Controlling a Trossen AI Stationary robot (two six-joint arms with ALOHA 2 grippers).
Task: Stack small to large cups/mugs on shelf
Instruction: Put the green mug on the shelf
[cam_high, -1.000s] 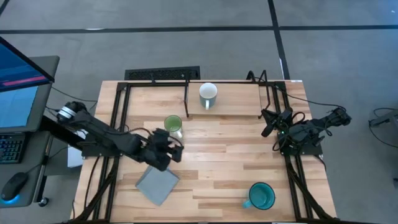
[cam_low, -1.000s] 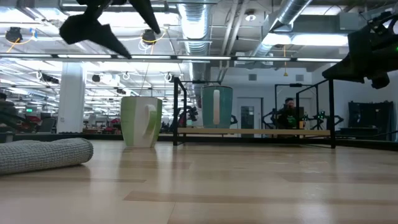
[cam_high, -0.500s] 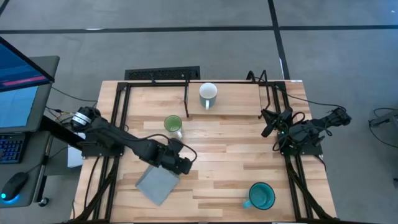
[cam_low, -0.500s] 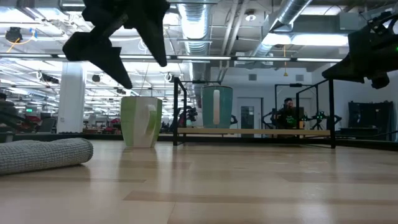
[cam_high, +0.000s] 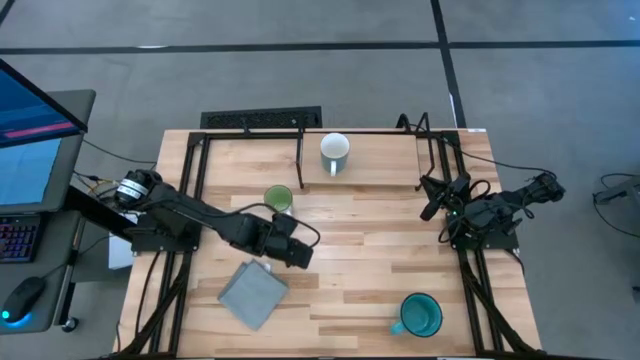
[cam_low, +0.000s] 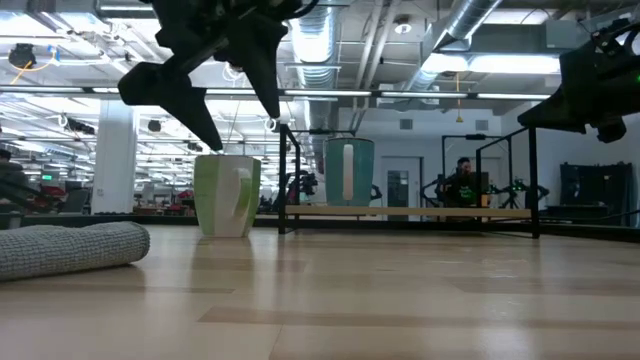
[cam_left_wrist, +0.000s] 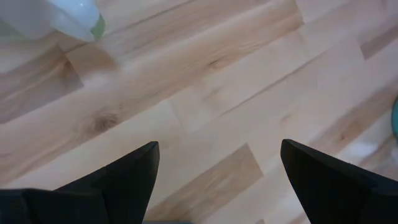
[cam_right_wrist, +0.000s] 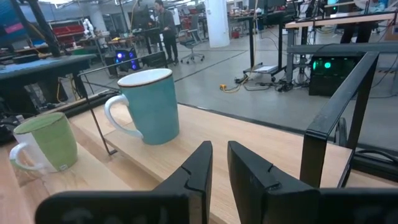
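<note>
**Left end effector open above the tabletop, near the green mug**

Nearest the front edge of the tabletop (cam_high: 360, 280) stands the teal mug (cam_high: 419, 316), a rigid glazed piece, probably heavy and slippery; its rim wall seems the safest hold. The left end effector (cam_high: 296, 254), fingers spread wide, hovers empty just beside the light green mug (cam_high: 278, 199). The right end effector (cam_high: 432, 200) waits nearly closed, empty. Farthest, the white-lined blue-teal mug (cam_high: 335, 152) stands on the shelf (cam_high: 380, 150).

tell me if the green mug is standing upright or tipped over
Upright. The green mug stands on its base on the table, sides vertical; from above its round open mouth faces up.
</note>
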